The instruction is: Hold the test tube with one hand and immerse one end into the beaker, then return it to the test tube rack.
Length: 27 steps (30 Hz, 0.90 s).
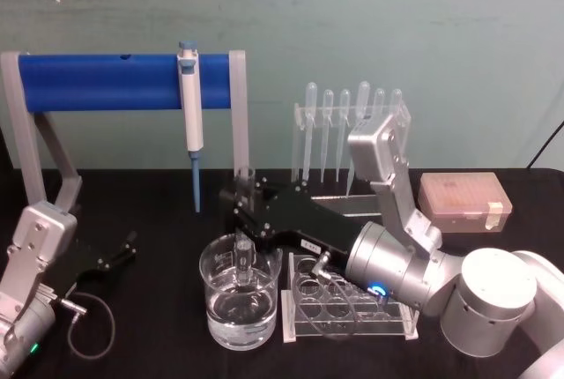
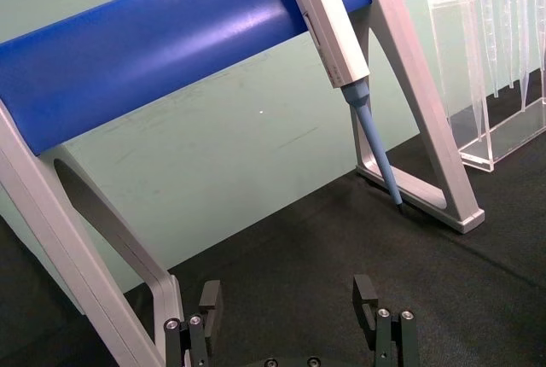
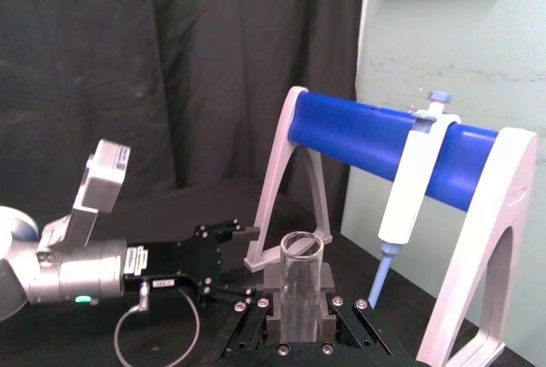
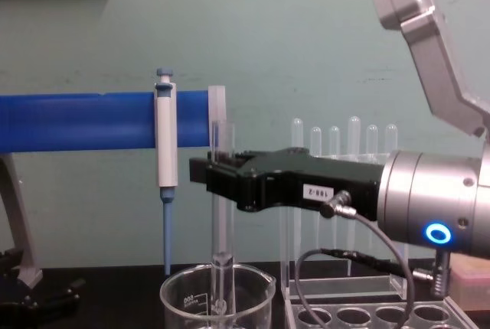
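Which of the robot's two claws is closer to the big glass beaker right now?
Right. The right gripper is directly above the beaker, holding the test tube upright with its lower end inside. The left gripper sits open, well off to the beaker's left.

A small white label [image 4: 316, 190] sits on the side of the right gripper [image 4: 215, 170], near the middle of the chest view. Its dark marks look like "188-2", but they are tiny, so that is not sure. On the beaker [image 4: 181, 300], at the bottom of that frame, white printing looks like "500" or "600".
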Motion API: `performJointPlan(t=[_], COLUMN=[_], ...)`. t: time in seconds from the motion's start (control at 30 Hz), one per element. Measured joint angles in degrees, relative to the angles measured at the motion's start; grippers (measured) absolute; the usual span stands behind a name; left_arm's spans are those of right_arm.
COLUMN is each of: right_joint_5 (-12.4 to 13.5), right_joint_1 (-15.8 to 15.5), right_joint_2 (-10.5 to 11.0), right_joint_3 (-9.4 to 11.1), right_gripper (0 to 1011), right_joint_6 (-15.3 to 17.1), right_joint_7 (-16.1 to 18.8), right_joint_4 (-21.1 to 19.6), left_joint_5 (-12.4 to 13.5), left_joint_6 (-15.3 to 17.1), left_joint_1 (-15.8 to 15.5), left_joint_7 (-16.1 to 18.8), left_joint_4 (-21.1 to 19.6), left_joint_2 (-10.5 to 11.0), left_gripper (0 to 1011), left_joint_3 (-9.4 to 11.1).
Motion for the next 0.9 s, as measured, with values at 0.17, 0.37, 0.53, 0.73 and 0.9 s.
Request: performJointPlan(t=[0.17,0.37,0.53,0.73,0.9], right_joint_5=[-0.9,-1.9,-2.6,-3.0,-3.2], right_joint_1=[-0.1,-0.4,-0.4,-0.7,-0.9], right_joint_2=[-0.2,-0.5,-0.7,-1.0,-1.1], right_joint_3=[-0.4,-0.8,-1.0,-0.9,-0.8], right_gripper=[228,228,228,228,228], right_joint_6=[-1.0,-1.9,-2.4,-2.8,-2.7], right_joint_7=[0.8,1.6,2.1,2.6,2.8], right_joint_4=[1.1,2.6,3.6,4.4,4.5], left_joint_5=[0.0,0.0,0.0,0.0,0.0], left_joint_6=[0.0,0.0,0.0,0.0,0.0], left_joint_1=[0.0,0.0,0.0,0.0,0.0], left_joint_7=[0.0,0.0,0.0,0.0,0.0], left_joint_4=[0.0,0.0,0.0,0.0,0.0], left_joint_2=[0.0,0.0,0.0,0.0,0.0], left_gripper=[1000,1000,1000,1000,1000], left_joint_3=[0.0,0.0,0.0,0.0,0.0])
